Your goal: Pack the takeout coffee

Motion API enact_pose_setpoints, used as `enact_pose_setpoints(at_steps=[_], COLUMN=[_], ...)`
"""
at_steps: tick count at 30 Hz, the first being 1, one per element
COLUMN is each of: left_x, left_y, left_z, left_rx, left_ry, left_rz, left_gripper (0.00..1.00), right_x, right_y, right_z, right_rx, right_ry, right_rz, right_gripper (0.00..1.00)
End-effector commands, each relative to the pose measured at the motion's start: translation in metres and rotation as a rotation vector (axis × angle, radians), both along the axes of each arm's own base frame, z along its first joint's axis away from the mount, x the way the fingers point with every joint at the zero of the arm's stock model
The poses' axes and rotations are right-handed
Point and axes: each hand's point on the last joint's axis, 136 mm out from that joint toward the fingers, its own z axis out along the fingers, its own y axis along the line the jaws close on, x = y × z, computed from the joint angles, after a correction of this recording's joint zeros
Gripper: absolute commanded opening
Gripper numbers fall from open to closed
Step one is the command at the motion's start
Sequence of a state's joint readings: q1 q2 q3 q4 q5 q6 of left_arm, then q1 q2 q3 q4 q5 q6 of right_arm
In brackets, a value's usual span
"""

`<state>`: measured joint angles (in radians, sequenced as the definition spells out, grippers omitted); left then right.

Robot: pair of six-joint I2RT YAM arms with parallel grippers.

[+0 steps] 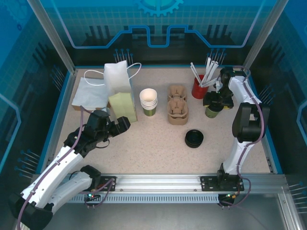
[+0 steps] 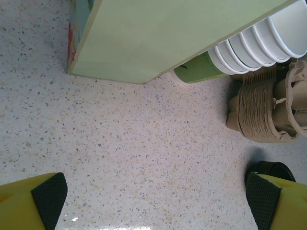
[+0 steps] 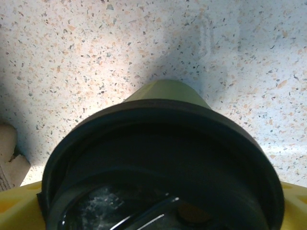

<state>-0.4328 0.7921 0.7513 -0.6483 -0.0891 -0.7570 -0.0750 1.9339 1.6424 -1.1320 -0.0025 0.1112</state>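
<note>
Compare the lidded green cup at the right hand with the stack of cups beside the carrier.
The lidded cup wears a black lid; the cup stack is open-topped, white inside. The lidded cup is single; the cup stack is several nested. The lidded cup stands right of the carrier, the cup stack left. Both are green outside and upright.
</note>
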Motion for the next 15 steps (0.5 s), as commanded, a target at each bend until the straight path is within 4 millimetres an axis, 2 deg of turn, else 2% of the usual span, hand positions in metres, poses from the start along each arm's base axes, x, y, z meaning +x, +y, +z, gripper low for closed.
enact_pose_setpoints(at_steps=[1,15], left_x=[0.004,0.003], left_y=[-0.002,-0.001], left_z=[0.015,0.02], left_rx=[-0.015,-0.016], left_ry=[-0.032,-0.043], left_rz=[-0.012,-0.012], left_gripper=[0.99,0.99], right_x=[0.003,-0.015], right_y=[-0.004,-0.003], right_z=[0.018,0.066], right_rx=[0.014,0.007], right_ry=[-0.045,-0.147], right_rz=[-0.007,-0.023], right_gripper=[1.0,1.0])
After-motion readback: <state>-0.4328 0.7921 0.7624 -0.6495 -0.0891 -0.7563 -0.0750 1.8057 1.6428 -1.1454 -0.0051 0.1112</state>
